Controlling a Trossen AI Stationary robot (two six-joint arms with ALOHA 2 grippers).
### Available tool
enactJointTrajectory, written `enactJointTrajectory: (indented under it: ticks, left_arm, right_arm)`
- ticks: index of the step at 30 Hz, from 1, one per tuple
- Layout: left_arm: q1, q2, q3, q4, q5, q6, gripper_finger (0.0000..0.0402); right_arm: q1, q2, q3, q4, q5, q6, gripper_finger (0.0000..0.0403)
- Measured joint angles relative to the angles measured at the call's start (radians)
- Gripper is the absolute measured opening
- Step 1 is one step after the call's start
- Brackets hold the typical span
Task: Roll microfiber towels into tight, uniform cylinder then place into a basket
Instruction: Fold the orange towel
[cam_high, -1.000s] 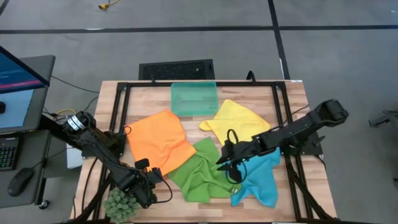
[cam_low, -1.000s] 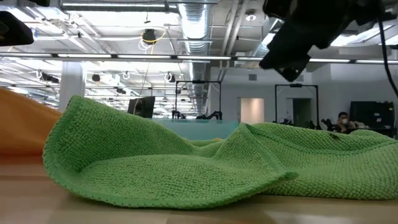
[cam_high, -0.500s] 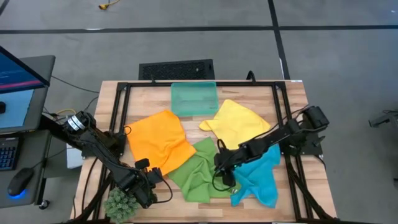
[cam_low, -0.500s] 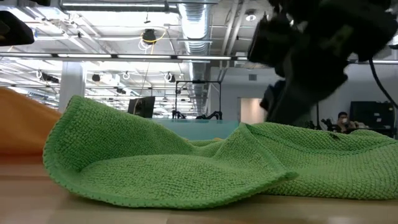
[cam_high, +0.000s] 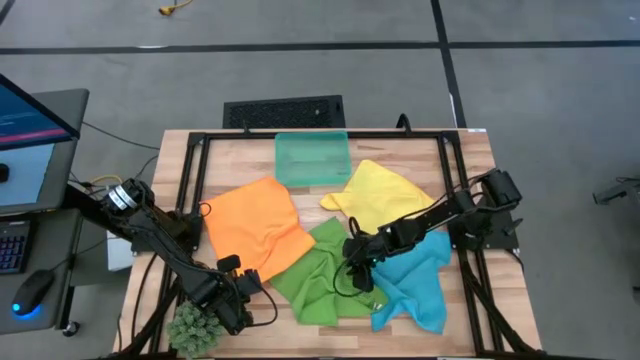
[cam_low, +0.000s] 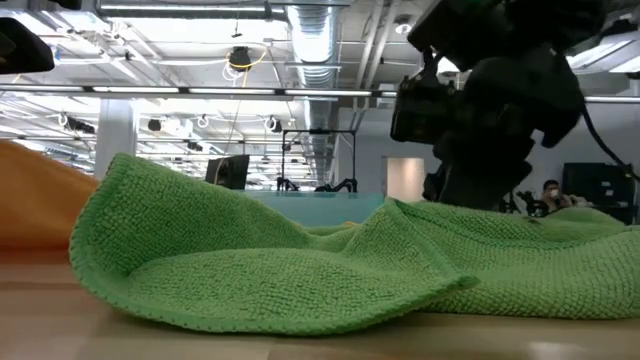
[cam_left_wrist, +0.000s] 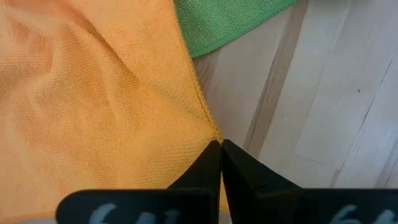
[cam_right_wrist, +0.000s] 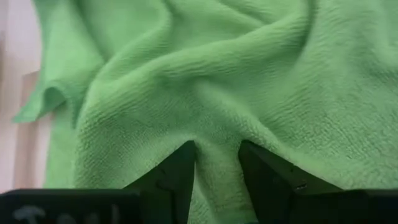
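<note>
The right gripper is pressed part open into the green towel, a fold between its fingers, probably to pinch it. The left gripper waits shut, empty, at the orange towel.

Hidden items for your check:
- green towel: its edge under right gripper; whether the fold between the fingers is pinched, you cannot tell (wrist view).
- blue towel: partly under right arm.
- basket: low view, mostly behind green towel.
- person: too small.
</note>
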Motion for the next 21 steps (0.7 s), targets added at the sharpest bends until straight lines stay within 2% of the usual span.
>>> enactJointTrajectory:
  ticks: [6, 14, 21]
  left_arm:
    - [0.0, 0.0, 0.0, 0.002, 0.0, 0.0, 0.0]
    - [0.0, 0.0, 0.0, 0.002, 0.001, 0.0, 0.0]
    - [0.0, 0.0, 0.0, 0.002, 0.001, 0.0, 0.0]
  right_arm:
    - [-0.067, -0.003, 0.001, -0.075, 0.0, -0.001, 0.0149]
    - [-0.157, -0.048, -0.003, -0.18, 0.016, -0.013, 0.0102]
    - [-0.187, -0.187, -0.011, -0.41, 0.256, 0.001, 0.0065]
